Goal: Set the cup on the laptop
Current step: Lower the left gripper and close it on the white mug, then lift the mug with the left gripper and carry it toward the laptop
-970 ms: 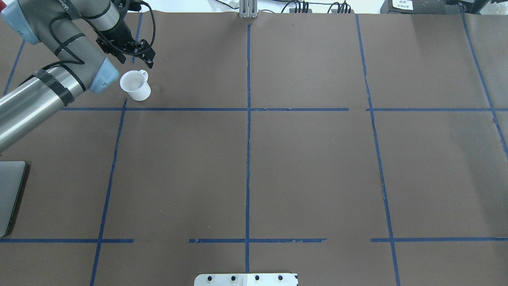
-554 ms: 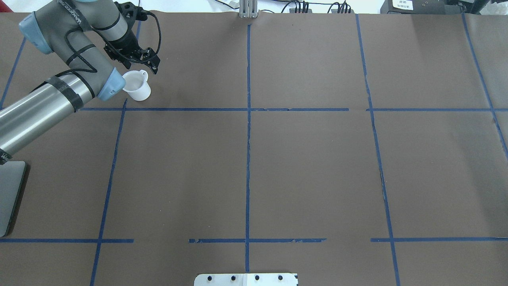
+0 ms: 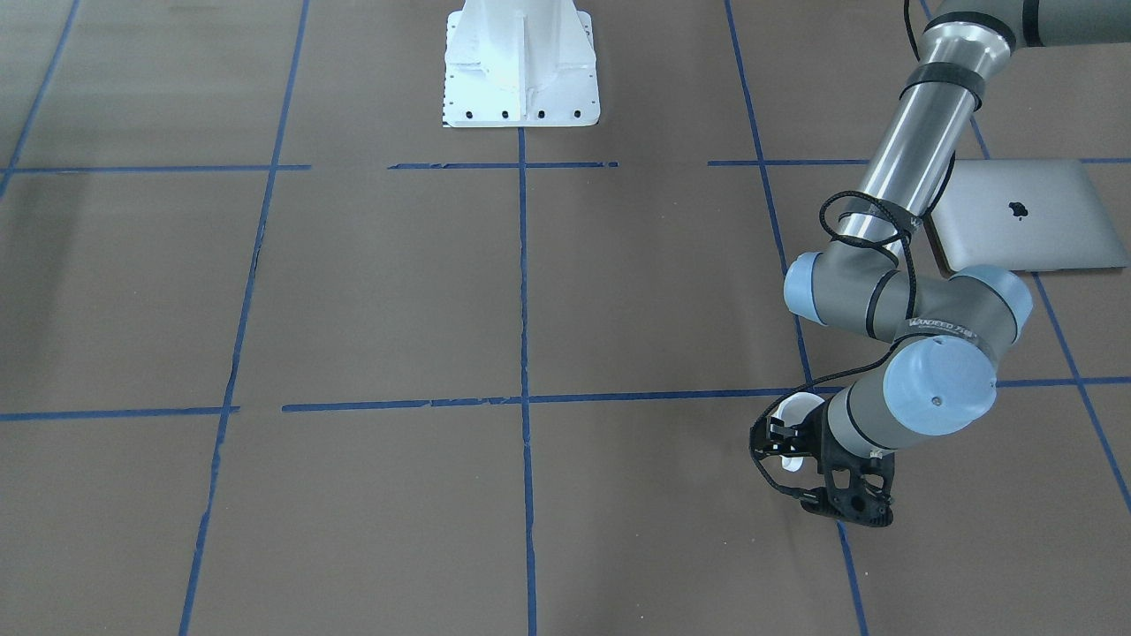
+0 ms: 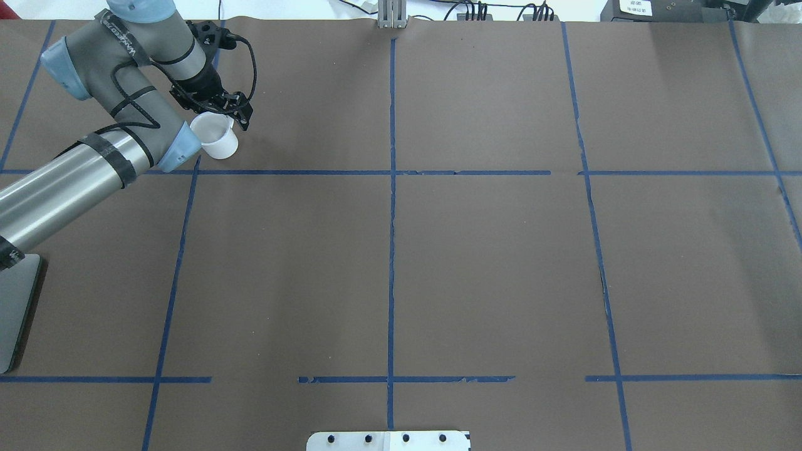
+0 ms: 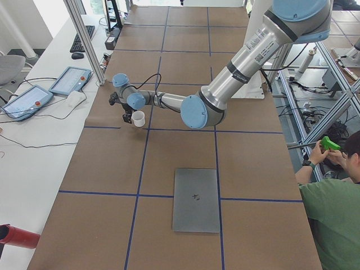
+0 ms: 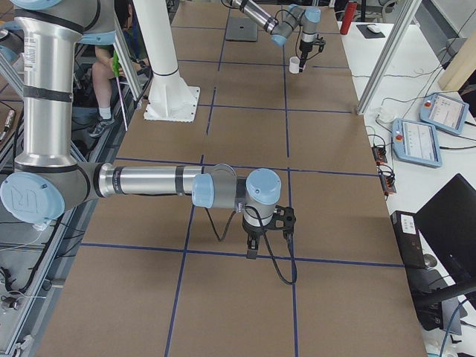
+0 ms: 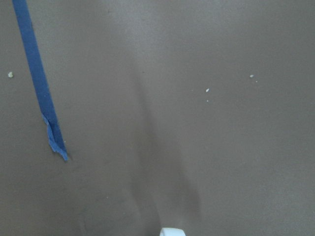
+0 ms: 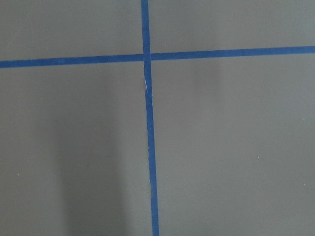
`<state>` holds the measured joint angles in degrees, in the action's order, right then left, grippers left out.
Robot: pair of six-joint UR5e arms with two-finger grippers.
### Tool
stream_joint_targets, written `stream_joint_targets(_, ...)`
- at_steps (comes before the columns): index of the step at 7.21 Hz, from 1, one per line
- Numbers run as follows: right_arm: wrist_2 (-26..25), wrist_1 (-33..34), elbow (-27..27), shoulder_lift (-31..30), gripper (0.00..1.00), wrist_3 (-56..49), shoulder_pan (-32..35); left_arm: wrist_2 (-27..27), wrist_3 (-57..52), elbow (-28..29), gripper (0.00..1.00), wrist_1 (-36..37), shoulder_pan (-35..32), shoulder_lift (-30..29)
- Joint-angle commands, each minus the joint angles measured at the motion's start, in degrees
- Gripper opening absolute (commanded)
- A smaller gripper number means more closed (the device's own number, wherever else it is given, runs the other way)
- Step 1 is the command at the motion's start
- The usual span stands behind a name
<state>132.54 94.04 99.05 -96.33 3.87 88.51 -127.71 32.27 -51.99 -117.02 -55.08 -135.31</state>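
One downward-pointing left claw [image 4: 220, 114], wide, at cup [image 4: 217, 141] rim.

1. Cup [image 4: 217, 143]: small, plain white, slightly tapered. It stands upright, mouth up, on the brown table [image 4: 476, 263], on the robot's left at the far side.
2. Laptop [image 3: 1034, 231]: flat, silver-grey, closed, dark logo uppermost. It lies flat near the table's left end, well apart from the cup.
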Motion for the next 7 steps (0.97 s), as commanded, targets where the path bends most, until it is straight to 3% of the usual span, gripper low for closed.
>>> stream_joint_targets(1, 0.00, 0.00, 0.00, 0.00, 1.00, 0.00, 0.00, 0.00, 0.24, 0.14, 0.12, -0.14, 0.06, -0.04)
stream_joint_targets(2, 0.00, 0.00, 0.00, 0.00, 1.00, 0.00, 0.00, 0.00, 1.64, 0.05, 0.00, -0.14, -0.03, -0.21)
stream_joint_targets(5, 0.00, 0.00, 0.00, 0.00, 1.00, 0.00, 0.00, -0.70, 4.29, -2.84, 0.00, 1.69, -3.79, 0.22)
stream_joint_targets(7, 0.00, 0.00, 0.00, 0.00, 1.00, 0.00, 0.00, -0.70, 0.36, -14.38, 0.00, 9.49, -6.87, 6.59)
